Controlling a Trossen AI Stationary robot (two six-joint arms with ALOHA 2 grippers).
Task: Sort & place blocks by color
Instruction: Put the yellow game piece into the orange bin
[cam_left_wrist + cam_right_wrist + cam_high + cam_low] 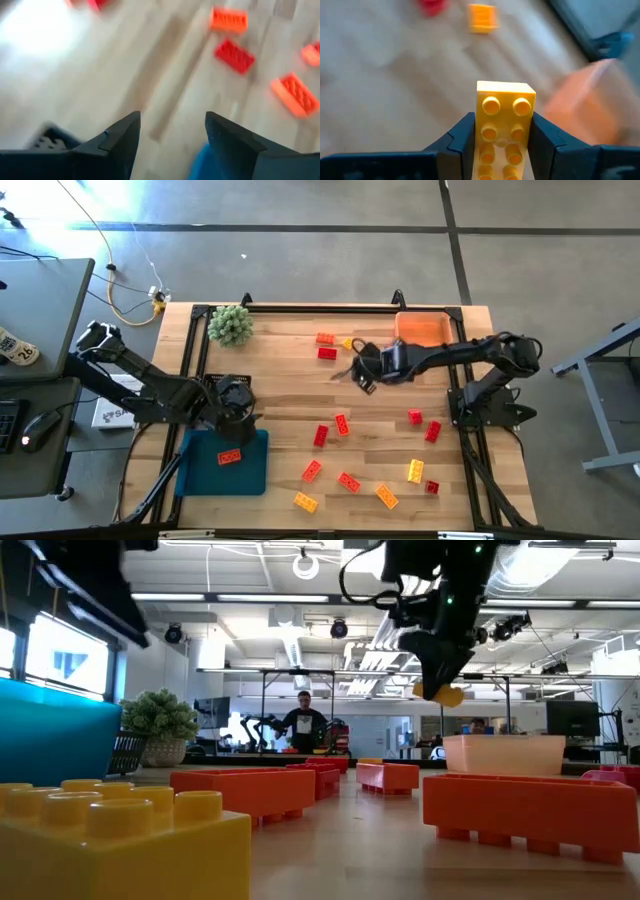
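Right end effector (501, 131) clamped on a yellow brick (503, 125), raised above the bench (290, 395).
Left end effector (172, 137), fingers apart, hangs at the blue tray's (250, 475) far edge; bare wood lies between the arms.

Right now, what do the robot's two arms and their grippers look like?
Both arms are dark, nearly black, jointed tubes with bulky housings. The left gripper has two flat, angular, matte black fingers. The right gripper has matching black wedge-shaped fingers. No markings show.
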